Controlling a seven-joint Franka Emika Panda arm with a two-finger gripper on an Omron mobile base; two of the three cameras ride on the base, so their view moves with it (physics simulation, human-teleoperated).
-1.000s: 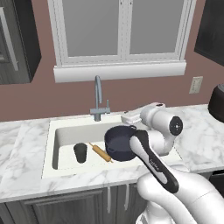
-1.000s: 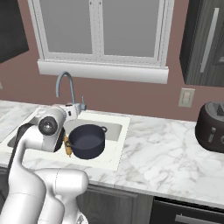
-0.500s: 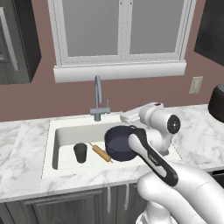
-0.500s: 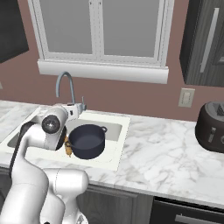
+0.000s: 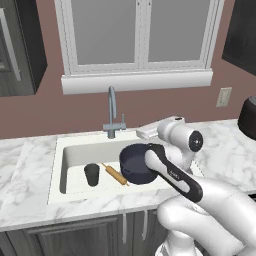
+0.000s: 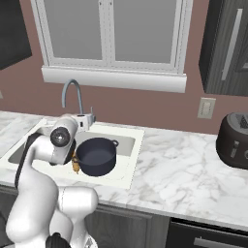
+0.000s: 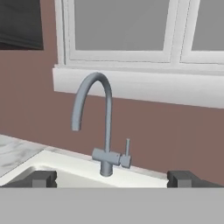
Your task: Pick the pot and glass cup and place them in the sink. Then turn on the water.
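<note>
pot [image 5: 136, 164]: sits inside the sink [image 5: 75, 150], right half, upright, mouth up; placed, nothing holding it
glass cup [image 5: 91, 174]: stands upright on the basin floor, left of the pot and apart from it
rolling pin [image 5: 116, 174]: wooden, lies slantwise between cup and pot; not part of the job
faucet [image 7: 99, 127]: gooseneck at the back rim, spout curving over the basin; lever [image 7: 127, 151] stands upright on the side of its base; no water running
end effector [image 7: 111, 178]: released, fingers spread wide with nothing between them; faces the faucet base head-on, so the lever falls in the gap ahead of the fingertips
arm: reaches over the right side of the sink, above the pot, hand aimed toward the back wall
stage: both vessels look delivered; judged left to do is the tap only
next move: likely to advance on the lever and push it; a small, thin target, so a glancing contact could slip off
table [image 6: 184, 174]: white marble, toaster [image 6: 235, 140] at far right, well away from the work
</note>
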